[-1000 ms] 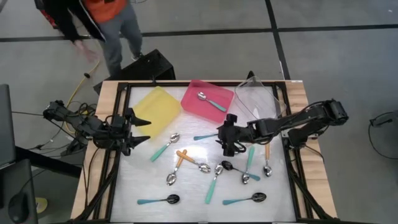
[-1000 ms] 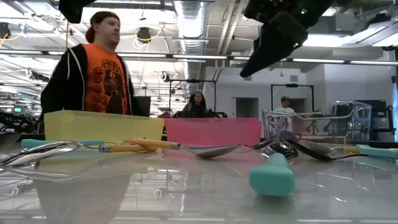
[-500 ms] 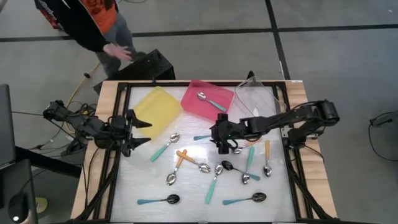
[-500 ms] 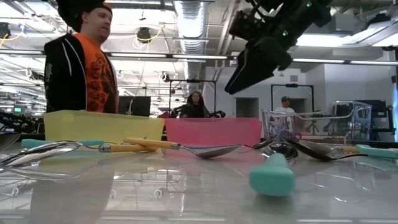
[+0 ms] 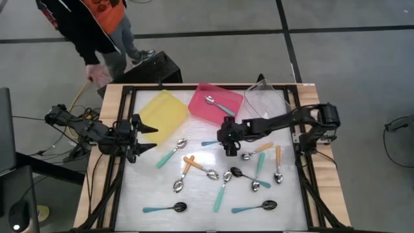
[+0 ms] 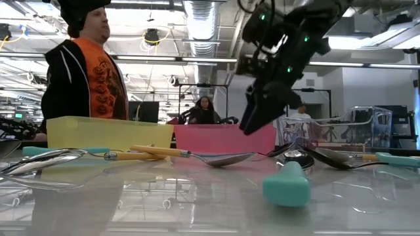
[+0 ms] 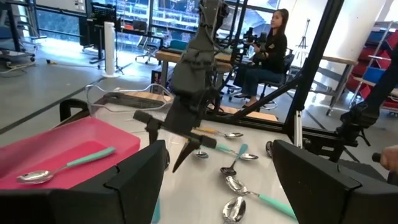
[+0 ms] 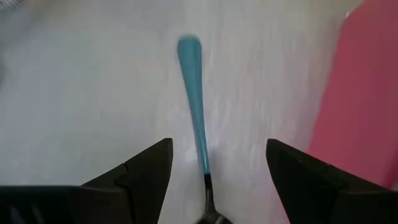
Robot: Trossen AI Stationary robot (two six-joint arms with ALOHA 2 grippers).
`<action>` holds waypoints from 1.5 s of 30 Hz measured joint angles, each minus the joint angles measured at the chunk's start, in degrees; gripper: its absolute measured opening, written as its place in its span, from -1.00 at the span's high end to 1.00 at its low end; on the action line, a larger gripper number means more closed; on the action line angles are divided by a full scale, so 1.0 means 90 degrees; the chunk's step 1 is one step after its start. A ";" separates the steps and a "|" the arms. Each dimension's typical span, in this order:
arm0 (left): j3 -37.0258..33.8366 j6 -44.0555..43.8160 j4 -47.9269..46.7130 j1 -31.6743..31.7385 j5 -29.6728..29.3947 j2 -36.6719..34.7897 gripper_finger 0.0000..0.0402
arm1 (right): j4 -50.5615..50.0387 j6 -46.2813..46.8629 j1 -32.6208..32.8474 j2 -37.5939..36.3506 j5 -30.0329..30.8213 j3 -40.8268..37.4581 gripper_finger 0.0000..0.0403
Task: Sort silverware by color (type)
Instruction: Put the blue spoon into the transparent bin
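Note:
Several spoons with teal or orange handles lie scattered flat on the white table top. One teal-handled spoon [image 5: 210, 142] lies just in front of the pink tray [image 5: 202, 97]. My right gripper [image 5: 225, 144] hovers open over its bowl end, slanting down, and the teal handle [image 8: 193, 99] runs out between the two fingers, which stand apart from it. In the low view this gripper [image 6: 252, 121] hangs clear above the table. Another teal spoon [image 5: 220, 105] lies in the pink tray. My left gripper [image 5: 143, 136] waits open at the table's left edge, pointing level.
A yellow tray [image 5: 163, 115] and a clear tray [image 5: 268, 103] flank the pink one along the far edge. More spoons [image 5: 226, 188] crowd the middle and near part of the table. A person [image 5: 90, 32] stands beyond the far left corner.
My right gripper has gone toward the table's left edge and down, over the teal spoon in front of the pink tray, staying open. The person behind the table has shifted. The spoons have not moved.

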 joint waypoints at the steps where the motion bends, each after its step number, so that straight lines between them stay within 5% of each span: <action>1: 0.0000 -0.0001 -0.0002 -0.0001 -0.0002 0.0000 -0.40 | 0.0014 -0.0008 -0.0039 0.0079 -0.0064 0.0000 -0.42; 19: 0.0000 -0.0016 -0.0009 -0.0001 -0.0019 0.0000 -0.40 | -0.0112 -0.0184 -0.0626 0.0611 -0.0922 0.0000 -0.40; 35: 0.0000 -0.0006 -0.0061 -0.0001 -0.0017 0.0000 -0.40 | -0.0163 -0.0173 -0.0613 0.0611 -0.0920 0.0000 -0.33; 45: 0.0000 -0.0021 -0.0158 0.0001 -0.0017 0.0000 -0.40 | -0.0091 -0.0087 -0.0486 0.0915 -0.0866 0.0031 -0.02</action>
